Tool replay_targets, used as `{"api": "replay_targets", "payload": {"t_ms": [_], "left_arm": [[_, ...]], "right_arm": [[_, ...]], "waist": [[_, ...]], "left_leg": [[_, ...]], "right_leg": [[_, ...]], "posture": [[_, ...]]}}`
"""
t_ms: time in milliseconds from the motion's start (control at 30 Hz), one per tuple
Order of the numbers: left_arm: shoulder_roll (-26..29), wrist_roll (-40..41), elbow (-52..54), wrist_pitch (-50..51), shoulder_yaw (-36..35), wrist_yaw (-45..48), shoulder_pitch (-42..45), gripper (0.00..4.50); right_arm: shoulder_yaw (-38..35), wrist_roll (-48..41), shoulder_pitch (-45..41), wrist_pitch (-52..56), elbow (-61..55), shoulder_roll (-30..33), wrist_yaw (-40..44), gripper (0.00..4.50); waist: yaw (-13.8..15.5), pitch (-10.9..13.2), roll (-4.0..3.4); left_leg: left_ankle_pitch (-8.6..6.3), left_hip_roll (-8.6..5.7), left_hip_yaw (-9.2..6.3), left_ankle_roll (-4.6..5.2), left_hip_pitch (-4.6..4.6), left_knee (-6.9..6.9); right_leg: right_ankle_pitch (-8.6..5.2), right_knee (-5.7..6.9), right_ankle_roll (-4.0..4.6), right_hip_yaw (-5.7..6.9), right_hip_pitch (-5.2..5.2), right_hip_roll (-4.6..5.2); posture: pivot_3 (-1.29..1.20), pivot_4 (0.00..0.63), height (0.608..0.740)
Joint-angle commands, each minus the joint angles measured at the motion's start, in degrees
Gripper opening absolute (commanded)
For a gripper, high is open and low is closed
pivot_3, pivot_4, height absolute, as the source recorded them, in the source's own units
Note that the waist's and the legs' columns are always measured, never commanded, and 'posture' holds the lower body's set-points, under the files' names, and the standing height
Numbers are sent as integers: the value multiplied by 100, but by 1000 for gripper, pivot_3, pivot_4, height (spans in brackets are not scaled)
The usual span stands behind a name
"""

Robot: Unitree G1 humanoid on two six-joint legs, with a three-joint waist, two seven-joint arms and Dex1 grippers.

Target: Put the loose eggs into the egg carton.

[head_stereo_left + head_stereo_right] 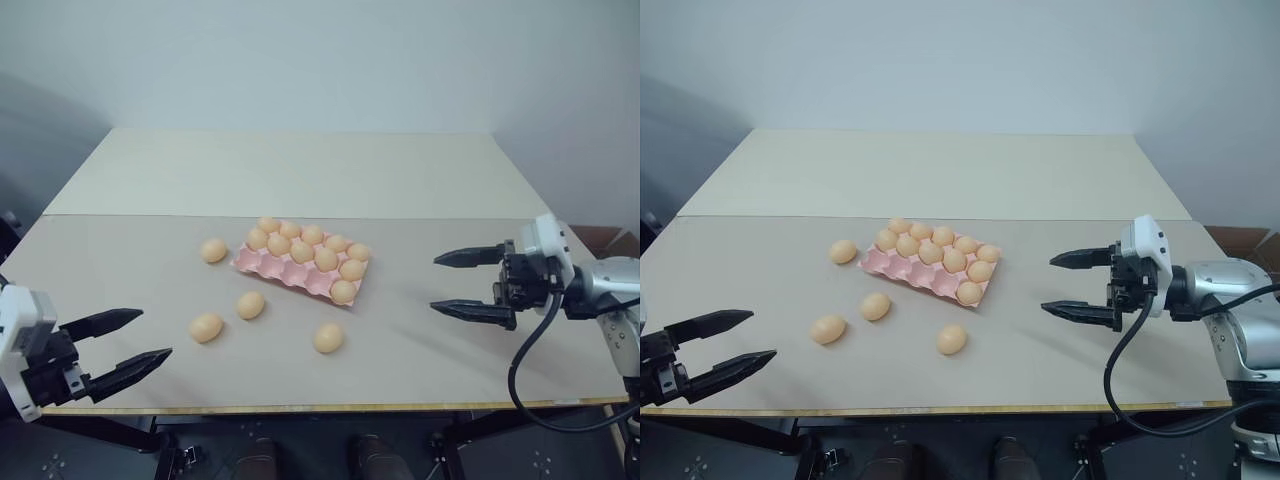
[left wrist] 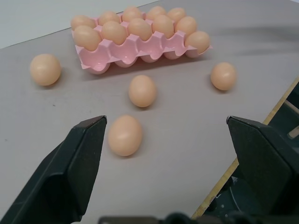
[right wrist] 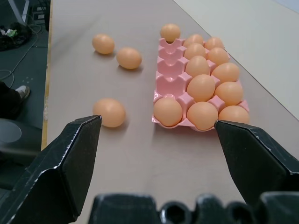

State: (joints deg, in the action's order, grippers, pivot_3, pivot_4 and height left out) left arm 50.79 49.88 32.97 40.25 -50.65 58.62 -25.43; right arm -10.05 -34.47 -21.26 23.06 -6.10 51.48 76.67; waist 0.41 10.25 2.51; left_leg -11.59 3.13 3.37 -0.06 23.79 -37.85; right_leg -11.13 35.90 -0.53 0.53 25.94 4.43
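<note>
Lying carton: the flat pink moulded egg carton [image 1: 290, 268] sits mid-counter, its long axis running diagonally from far-left to near-right; its near row of cups is mostly bare, with one egg at the right end.
Loose eggs: four smooth pale orange-tan oval eggs on the beige counter [image 1: 420, 370]. One egg [image 1: 213, 250] lies just left of the carton; two eggs [image 1: 250, 304] [image 1: 206, 327] lie side by side in front of it, long axes roughly crosswise; the fourth egg [image 1: 328, 338] rests near the carton's right front corner.
Hard to tell: the exact cup count, since the eggs hide the back rows.
Left hand [image 1: 128, 350]: black fingers spread wide, holding nothing, at the counter's near-left edge; the closest egg lies just beyond its fingertips.
Right hand [image 1: 462, 283]: fingers spread wide, holding nothing, pointing left toward the carton, well apart from it.
</note>
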Motion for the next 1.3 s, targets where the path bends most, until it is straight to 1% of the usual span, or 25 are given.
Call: {"api": "replay_targets", "payload": {"t_ms": [33,133,567,667,900,1100,1300], "left_arm": [[7,23,19,-20,-58,-237,176,4486],[42,190,1,132,-103,-297,236,4486],[58,136,21,104,-4,-193,192,4486],[-24,82,16,44,64,-284,238,4486],[51,-94,-216,-1,-121,-80,84,4486],[126,-307,-436,-122,385,-140,450,4486],[162,-364,-539,-158,572,-52,626,4486]], "right_arm": [[-87,-34,-104,-45,-29,100,60,4500],[-73,-31,-150,-27,-21,96,54,4500],[-108,-18,-192,-37,27,119,54,4500],[-85,-14,-284,-13,16,125,31,4500],[-139,-54,-236,5,-81,151,-3,4500],[-162,-95,-125,39,-248,132,-118,4500],[-248,-144,-18,63,-333,205,-162,4500]], "waist": [[3,0,0],[7,0,0],[1,0,0],[0,0,0],[-7,0,0],[29,-1,-2],[1,-1,-2]], "left_leg": [[0,0,0,0,0,0],[0,0,0,0,0,0],[0,0,1,0,0,0],[0,0,1,0,0,0],[0,0,1,0,0,0],[0,-1,1,0,-1,0],[0,-1,3,0,2,0]], "right_leg": [[0,0,0,0,0,0],[0,1,0,0,0,0],[0,2,0,-1,0,0],[0,2,0,-1,0,0],[0,2,1,-1,1,-1],[0,3,1,0,0,0],[0,0,0,-4,1,0]], "posture": [[0,150,740],[0,150,740],[0,150,740],[0,150,740],[0,150,740],[0,150,740],[0,150,740]]}}
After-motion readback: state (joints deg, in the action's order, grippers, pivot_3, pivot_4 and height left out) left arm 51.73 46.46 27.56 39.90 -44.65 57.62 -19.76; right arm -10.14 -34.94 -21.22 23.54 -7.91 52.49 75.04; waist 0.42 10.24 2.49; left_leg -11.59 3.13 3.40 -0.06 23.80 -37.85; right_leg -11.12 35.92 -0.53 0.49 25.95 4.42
